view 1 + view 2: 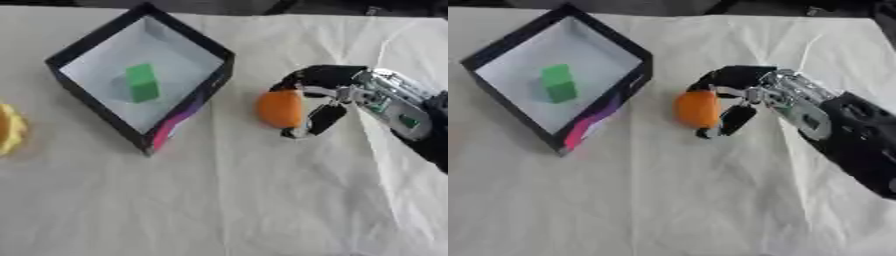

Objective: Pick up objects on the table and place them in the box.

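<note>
We are gripping the orange ball beside the box.

Our right hand (325, 102) is curling round the ball (280, 108) at centre right of the frame, fingers arching over it and thumb under. The box (188, 115) is lying just left of the ball, already holding a green block (142, 83); something yellow (10, 129) is waiting at the left edge of the desk (245, 200).

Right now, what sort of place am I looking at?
Probably a robot practice table: a white cloth covers it, a dark box holds a green block, and the right hand curls round an orange ball.
</note>
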Motion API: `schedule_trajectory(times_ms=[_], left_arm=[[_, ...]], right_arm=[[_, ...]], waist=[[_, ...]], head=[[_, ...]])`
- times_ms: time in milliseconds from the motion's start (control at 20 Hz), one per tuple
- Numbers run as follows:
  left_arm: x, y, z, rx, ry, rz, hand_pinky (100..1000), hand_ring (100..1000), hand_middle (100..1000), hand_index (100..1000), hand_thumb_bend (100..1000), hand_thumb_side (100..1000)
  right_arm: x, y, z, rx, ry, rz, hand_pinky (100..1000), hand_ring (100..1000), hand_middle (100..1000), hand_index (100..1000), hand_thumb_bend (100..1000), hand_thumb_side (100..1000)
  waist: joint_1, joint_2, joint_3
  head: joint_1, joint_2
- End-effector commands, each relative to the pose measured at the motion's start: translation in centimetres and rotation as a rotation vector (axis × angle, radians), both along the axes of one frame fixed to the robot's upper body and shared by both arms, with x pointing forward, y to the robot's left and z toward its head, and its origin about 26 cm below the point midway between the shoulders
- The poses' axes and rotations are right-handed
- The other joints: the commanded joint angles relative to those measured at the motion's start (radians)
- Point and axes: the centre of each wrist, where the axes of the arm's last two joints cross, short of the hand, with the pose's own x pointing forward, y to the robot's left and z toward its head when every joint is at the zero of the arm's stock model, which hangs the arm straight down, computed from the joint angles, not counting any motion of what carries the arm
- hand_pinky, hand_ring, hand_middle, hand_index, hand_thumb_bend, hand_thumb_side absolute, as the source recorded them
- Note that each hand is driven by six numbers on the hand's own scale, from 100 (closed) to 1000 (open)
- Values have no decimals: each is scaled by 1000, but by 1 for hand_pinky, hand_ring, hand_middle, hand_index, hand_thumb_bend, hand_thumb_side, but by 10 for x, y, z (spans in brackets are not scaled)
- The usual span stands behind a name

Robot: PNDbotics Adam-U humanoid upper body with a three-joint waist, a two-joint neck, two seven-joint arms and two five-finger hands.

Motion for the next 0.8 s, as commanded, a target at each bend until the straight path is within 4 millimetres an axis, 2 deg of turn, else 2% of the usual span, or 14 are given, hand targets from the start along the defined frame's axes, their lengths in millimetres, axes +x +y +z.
schedule_trajectory(times_ms=[50,200,400,800], left_arm=[[1,-1,6,11,-20,-11,837,794,773,843,100,789],[0,-1,6,12,-18,-11,837,795,774,843,100,790],[0,-1,6,13,-17,-14,838,797,775,843,100,791],[0,0,6,20,-12,-14,838,798,776,844,100,791]], right_arm=[[6,-10,-2,-51,-35,-22,905,792,721,874,459,586],[8,-13,-4,-40,-65,-28,876,746,665,826,350,532],[2,-7,6,27,-78,4,868,719,629,796,232,459],[-19,5,48,104,-115,50,862,706,608,773,150,412]], waist=[[16,5,3],[16,6,4],[14,6,3],[12,1,-2]], head=[[-6,-2],[-4,-2],[1,-2],[3,-2]])
